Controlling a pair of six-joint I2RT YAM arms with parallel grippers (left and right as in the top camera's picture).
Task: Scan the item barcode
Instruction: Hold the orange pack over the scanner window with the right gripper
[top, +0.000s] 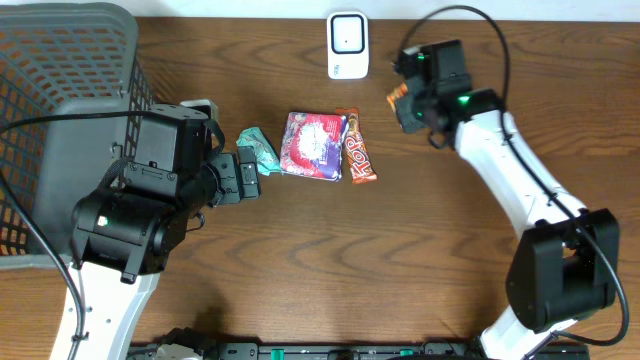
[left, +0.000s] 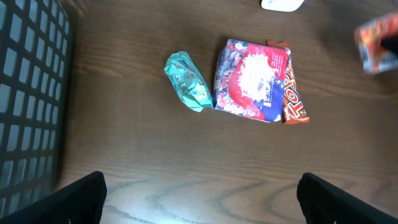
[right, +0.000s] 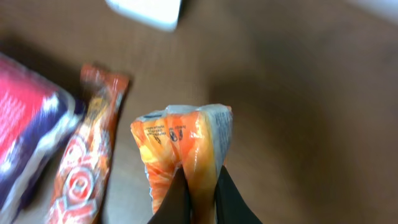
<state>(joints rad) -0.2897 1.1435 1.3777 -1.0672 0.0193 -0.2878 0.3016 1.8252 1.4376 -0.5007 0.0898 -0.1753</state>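
We clench our right gripper (right: 198, 190) on the orange packet (right: 183, 143); the scanner (top: 347, 45) sits near, leftward, at the tabletop's far edge.

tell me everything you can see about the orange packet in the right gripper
The orange packet is a small, glossy, crinkly plastic wrapper, orange with pale silvery edges and small dark print near one end. The shut right gripper pinches its other end, so it is squeezed and creased down the middle. It appears lifted off the wooden table, near the white scanner. Nothing else touches it. No barcode can be made out.
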